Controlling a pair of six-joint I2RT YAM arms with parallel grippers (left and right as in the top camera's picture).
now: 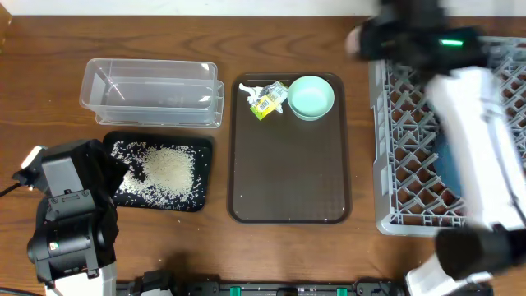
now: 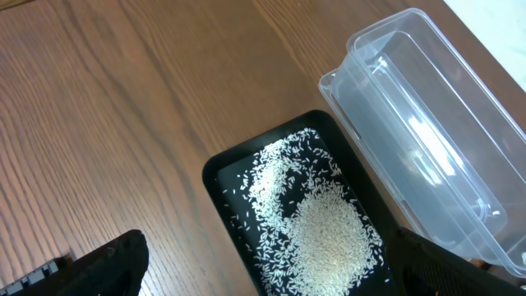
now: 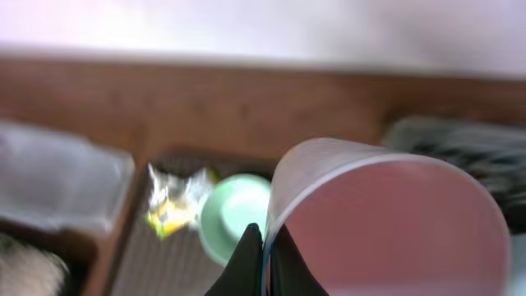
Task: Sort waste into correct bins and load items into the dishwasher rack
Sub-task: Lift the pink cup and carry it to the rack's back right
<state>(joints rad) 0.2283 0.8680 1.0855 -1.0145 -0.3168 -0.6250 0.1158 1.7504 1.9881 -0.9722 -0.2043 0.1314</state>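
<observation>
A heap of rice (image 1: 168, 168) lies in the black tray (image 1: 115, 141), also seen in the left wrist view (image 2: 329, 234). My left gripper (image 2: 275, 271) hangs open and empty above it. The clear tub (image 1: 152, 90) stands empty behind the tray. The crumpled wrapper (image 1: 267, 100) and the light-blue bowl (image 1: 311, 97) lie on the brown tray (image 1: 288, 181). My right gripper (image 3: 265, 247) is shut on the rim of the pale cup with the pink inside (image 3: 386, 222), held in the air near the grey rack's (image 1: 411, 123) far left corner. A dark-blue dish (image 1: 448, 164) shows in the rack. The wooden stick is out of view.
The right arm (image 1: 481, 140) is blurred and stretches over the rack, hiding much of it. The left arm's body (image 1: 70, 214) sits at the front left. Bare wooden table (image 1: 49, 107) lies left of the tub.
</observation>
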